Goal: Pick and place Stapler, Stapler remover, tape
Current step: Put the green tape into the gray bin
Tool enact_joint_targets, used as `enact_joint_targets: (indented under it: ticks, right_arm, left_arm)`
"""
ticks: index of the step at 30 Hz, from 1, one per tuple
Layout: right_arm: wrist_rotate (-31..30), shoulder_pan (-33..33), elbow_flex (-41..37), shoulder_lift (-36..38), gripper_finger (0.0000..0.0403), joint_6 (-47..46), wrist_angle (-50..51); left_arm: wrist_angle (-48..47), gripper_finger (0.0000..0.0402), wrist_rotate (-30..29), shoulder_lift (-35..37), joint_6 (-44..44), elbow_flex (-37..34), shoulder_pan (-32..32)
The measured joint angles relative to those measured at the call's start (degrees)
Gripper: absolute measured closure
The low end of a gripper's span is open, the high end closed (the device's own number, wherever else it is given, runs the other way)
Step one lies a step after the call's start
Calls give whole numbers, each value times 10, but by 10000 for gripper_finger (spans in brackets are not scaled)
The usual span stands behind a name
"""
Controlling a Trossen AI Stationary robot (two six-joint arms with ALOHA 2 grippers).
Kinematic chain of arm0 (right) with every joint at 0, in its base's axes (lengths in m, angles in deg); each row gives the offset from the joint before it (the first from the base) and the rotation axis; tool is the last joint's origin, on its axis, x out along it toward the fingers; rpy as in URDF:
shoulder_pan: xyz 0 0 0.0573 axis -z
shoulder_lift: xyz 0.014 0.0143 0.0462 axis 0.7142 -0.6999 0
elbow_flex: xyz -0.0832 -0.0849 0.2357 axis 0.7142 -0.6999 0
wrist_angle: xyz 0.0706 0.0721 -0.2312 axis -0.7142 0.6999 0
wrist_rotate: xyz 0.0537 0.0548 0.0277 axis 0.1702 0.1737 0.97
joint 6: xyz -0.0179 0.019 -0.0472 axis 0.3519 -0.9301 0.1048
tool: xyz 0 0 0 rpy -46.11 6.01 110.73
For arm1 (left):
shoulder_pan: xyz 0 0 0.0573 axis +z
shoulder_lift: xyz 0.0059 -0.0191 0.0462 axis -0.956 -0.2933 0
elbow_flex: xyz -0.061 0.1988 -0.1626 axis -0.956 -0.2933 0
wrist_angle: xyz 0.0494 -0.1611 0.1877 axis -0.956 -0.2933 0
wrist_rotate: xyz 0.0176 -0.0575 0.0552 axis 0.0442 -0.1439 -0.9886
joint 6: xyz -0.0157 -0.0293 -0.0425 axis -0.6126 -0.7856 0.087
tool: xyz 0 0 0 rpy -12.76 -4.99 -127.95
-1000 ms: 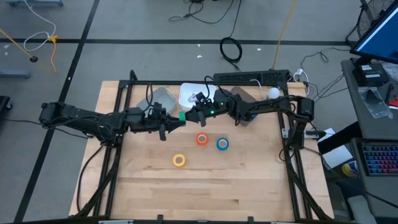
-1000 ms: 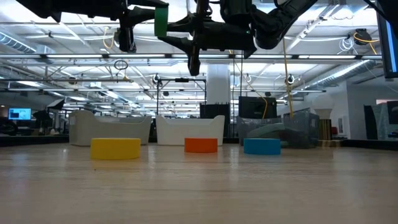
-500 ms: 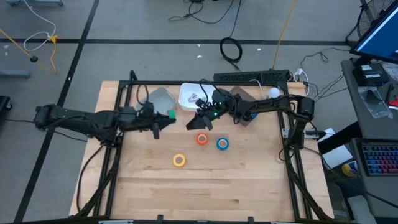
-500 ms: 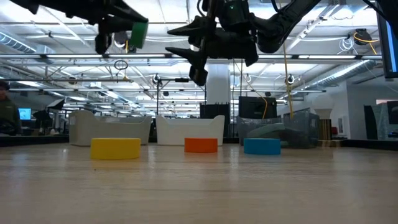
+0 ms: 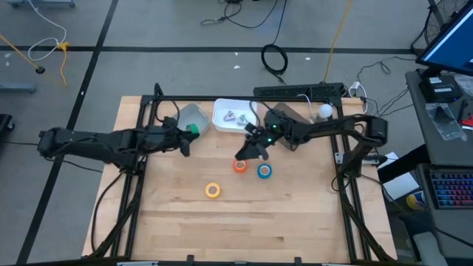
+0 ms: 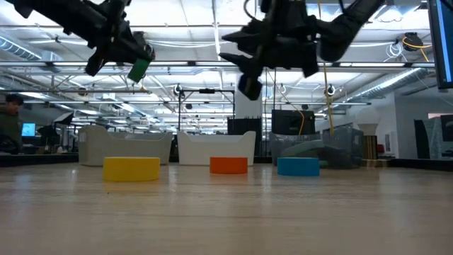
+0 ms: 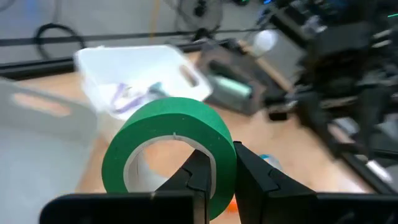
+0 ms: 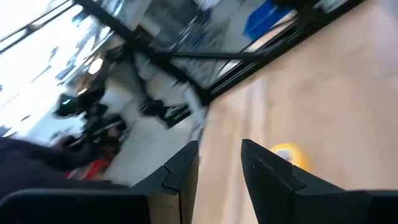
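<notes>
Above the grey bin [image 5: 194, 116] at the table's far edge, the left gripper [image 7: 214, 171] is pinching the green tape [image 7: 168, 146] by its wall, risking slip, while the right gripper [image 8: 219, 163], slightly parted and empty, is hovering near the orange tape [image 5: 240, 165].

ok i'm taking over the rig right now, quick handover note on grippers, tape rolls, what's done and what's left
Left gripper: shut on the green tape roll, held in the air near the grey bin at the back of the table.
Right gripper: empty, fingers apart, raised above the red-orange roll.
Still on the table: red-orange, blue and yellow rolls.
Back bins: the white bin holds small items I can't identify.
Done: green roll picked up.
Left: drop the green roll, then move the other three rolls.
</notes>
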Motion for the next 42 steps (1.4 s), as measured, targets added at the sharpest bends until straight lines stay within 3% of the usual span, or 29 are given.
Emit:
enact_joint_targets:
  ticks: [10, 18, 23, 33, 38, 42]
  right_arm:
    - [-146, 17, -194, 201, 305, 30, -19]
    - [-223, 35, -304, 342, 308, 4, -33]
    - [-224, 56, -368, 406, 309, 10, -41]
    - [-224, 85, -486, 499, 308, 51, -214]
    - [-211, 97, -499, 533, 309, 39, -204]
    - [-153, 105, -491, 558, 308, 17, -185]
  left_arm:
    - [-36, 363, 40, -46, 4, 0, 108]
    - [-70, 363, 102, -105, 38, 15, 202]
    - [-161, 363, 114, -159, 79, 76, 254]
    - [-278, 363, 174, -233, 112, 149, 340]
    - [-306, 363, 194, -248, 122, 153, 362]
    - [-319, 363, 201, -252, 132, 153, 373]
